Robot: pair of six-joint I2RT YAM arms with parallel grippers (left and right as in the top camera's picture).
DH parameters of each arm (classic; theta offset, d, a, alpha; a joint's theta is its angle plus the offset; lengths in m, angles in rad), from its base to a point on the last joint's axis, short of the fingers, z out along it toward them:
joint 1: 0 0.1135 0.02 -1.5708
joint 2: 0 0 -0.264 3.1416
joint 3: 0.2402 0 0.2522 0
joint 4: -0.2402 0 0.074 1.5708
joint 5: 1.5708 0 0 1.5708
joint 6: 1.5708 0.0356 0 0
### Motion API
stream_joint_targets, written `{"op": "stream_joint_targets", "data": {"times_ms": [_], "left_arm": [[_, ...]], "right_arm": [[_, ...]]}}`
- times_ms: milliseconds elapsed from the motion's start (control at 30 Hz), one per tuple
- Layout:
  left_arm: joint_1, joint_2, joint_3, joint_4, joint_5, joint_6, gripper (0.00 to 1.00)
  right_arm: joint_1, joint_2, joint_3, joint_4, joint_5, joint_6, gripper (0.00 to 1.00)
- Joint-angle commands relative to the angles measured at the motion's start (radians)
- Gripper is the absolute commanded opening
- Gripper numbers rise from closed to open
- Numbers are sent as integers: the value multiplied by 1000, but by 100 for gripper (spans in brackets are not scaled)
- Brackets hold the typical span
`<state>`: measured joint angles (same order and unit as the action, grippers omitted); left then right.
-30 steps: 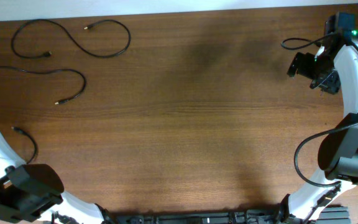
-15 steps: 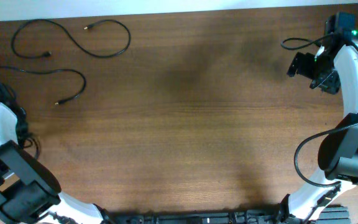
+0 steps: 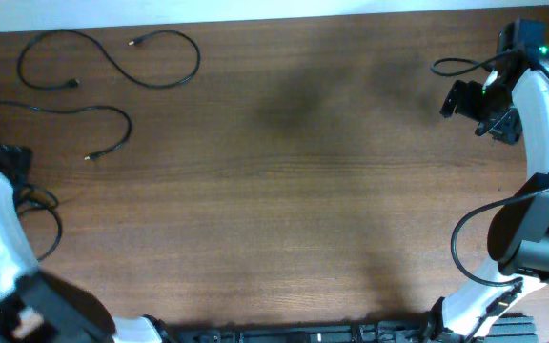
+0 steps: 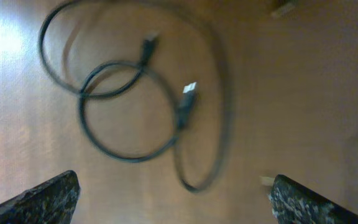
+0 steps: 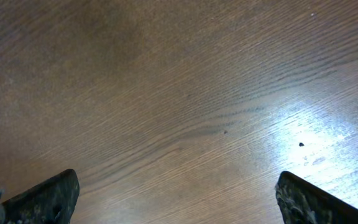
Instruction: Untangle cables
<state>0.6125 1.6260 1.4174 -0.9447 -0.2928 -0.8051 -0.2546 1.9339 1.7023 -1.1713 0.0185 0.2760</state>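
Observation:
Three thin black cables lie apart at the table's left: one in a wide curl at the far edge, one below it, and one beside my left arm. In the left wrist view a blurred cable lies in loose loops on the wood with a plug showing. My left gripper hangs above it, open wide and holding nothing; from overhead the left gripper sits at the left edge. My right gripper is open over bare wood, and shows as the right gripper at the far right.
The brown wooden table fills the view. My right arm's own thicker black wire loops beside its wrist. A white strip runs along the table's far edge.
My left arm has come down and inward from beyond the left edge and its gripper has opened. The cable beside it now lies in a different shape. The right arm has not moved.

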Motion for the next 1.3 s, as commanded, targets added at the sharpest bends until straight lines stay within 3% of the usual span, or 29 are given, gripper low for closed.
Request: {"op": "stream_joint_targets", "data": {"times_ms": [0,67,133,167,200,267,300,333,367,400,500,567,600,633,667,800,833,867,933,967,1000,1067,1100,1200,1267], "left_arm": [[-3,-138,27,43,135,14,99],[-3,-99,23,52,102,14,85],[-4,12,23,75,103,14,86],[-3,74,23,97,103,14,59],[-3,137,23,123,108,14,50],[-3,236,23,170,114,15,62],[-4,273,23,190,114,15,59],[-3,306,23,190,113,21,28],[-3,319,23,189,113,65,11],[-3,340,23,172,96,139,0],[-3,411,21,68,-128,144,0],[-3,423,22,50,-155,144,0],[-3,421,55,27,-156,145,13],[-6,421,117,-24,-141,145,48],[-11,421,214,-108,-114,145,99],[-67,421,624,-367,119,150,99],[-96,421,704,-406,197,198,99],[-128,419,768,-407,351,360,99],[-202,418,797,-408,596,552,100],[-241,418,798,-407,631,591,89],[-291,384,798,-390,631,590,85],[-375,221,798,-354,626,600,98],[-407,163,798,-367,626,637,99],[-613,18,795,-499,583,724,99],[-775,-43,795,-587,425,724,99]], "right_arm": [[5,-13,-3,0,13,-5,98],[5,-13,-3,0,13,-5,99],[5,-13,-3,0,13,-5,99],[5,-13,-3,0,13,-5,98],[5,-13,-3,0,13,-5,99],[5,-13,-3,0,13,-5,99],[5,-13,-3,0,13,-5,99],[5,-13,-3,0,13,-5,99],[5,-13,-3,0,13,-5,99],[5,-13,-3,0,13,-5,98],[5,-13,-3,0,13,-5,99],[5,-13,-3,0,13,-5,98],[5,-13,-3,0,13,-5,99],[5,-13,-3,0,13,-5,98],[5,-13,-3,0,13,-5,99],[5,-13,-3,0,13,-5,99],[5,-13,-3,0,13,-5,98],[5,-13,-3,0,13,-5,99],[5,-13,-3,0,13,-5,99],[5,-13,-3,0,13,-5,99],[5,-13,-3,0,13,-5,98],[5,-13,-3,22,13,-5,99],[5,-13,-3,52,12,-5,99],[5,-13,-3,82,-151,-5,98],[2,-19,3,-5,-445,-14,99]]}}
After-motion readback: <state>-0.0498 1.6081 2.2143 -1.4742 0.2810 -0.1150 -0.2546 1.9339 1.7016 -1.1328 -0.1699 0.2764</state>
